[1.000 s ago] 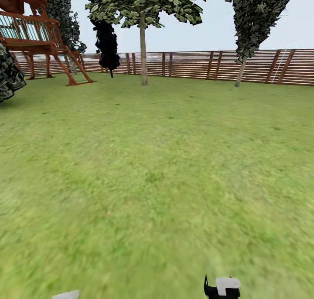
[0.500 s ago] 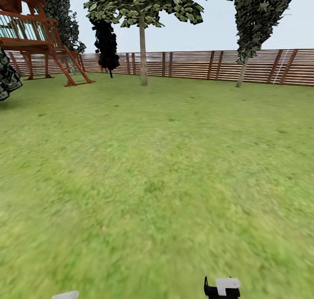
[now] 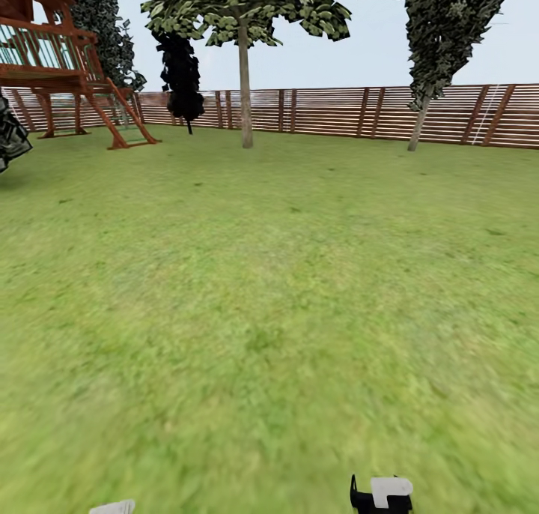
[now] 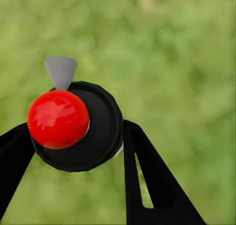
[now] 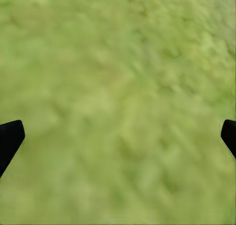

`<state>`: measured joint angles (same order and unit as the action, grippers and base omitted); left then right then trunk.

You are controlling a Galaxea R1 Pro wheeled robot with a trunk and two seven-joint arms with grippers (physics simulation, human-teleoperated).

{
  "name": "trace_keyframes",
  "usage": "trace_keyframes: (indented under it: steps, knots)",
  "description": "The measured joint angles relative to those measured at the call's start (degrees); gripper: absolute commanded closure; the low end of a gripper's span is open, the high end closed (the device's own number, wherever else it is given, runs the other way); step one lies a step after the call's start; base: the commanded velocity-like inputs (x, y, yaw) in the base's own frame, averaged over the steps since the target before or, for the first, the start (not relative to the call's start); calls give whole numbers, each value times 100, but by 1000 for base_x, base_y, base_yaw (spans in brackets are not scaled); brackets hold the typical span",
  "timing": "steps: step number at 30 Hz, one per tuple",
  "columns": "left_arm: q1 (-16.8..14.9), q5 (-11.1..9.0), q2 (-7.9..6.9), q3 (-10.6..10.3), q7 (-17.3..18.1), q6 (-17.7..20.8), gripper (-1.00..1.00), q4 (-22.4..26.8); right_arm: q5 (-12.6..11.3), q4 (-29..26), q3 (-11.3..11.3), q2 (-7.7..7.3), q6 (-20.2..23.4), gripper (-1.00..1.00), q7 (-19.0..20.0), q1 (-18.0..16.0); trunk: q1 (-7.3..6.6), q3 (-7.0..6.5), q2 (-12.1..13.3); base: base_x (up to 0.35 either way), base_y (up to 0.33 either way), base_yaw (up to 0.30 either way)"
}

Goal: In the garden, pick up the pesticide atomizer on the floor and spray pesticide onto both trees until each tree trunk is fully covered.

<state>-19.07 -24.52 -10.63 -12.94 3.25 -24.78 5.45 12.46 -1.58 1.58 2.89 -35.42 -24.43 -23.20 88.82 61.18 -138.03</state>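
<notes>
Left gripper (image 4: pixel 73 151) is clamped around the pesticide atomizer (image 4: pixel 78 124), red cap and grey nozzle centre-left in the left wrist view, carried ready to spray (can't see any liquid inside). Right gripper (image 5: pixel 118 136) is spread wide over grass (image 5: pixel 118 87), holding nothing. Thin-trunked trees (image 3: pixel 245 87) line the fence (image 3: pixel 337 113) at top.

My left gripper (image 4: pixel 73 151) has two flat, matte black fingers (image 4: pixel 147 185), each widening from a narrow tip toward its base. The one finger seen in full has a long, thin slot cut through it. My right gripper (image 5: pixel 118 136) shows as two small black fingertips (image 5: pixel 10 139) with rounded corners, at opposite edges of its wrist view. From my head view, a black block with a white, rounded panel on top (image 3: pixel 382 493) sits at the lower edge, and a small pale grey-white piece (image 3: pixel 114 507) sits lower left.
</notes>
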Motion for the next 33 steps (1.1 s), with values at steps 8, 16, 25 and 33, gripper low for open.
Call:
trace_keyframes:
  steps: [8, 16, 25, 33]
  knots:
    - [0, 0, 0, 0, 0, 0, 100, 0, -1, 0, -1, -2, 0, -100, 0, 0, 0, 0, 0, 339, 0, 0]
    - [0, 0, 8, -2, 0, 0, 100, 0, 1, 0, -3, 0, 0, -100, 0, 0, 0, 0, 0, 339, 0, 0]
    - [0, 0, 9, -3, 0, 0, 100, 0, -1, 0, -2, 0, 0, -100, 0, 0, 0, 0, 0, 339, 0, 0]
    - [0, 0, 10, -9, 0, 0, 100, 0, 1, 0, 0, -2, 0, -100, 0, 0, 0, 0, 0, 339, 0, 0]
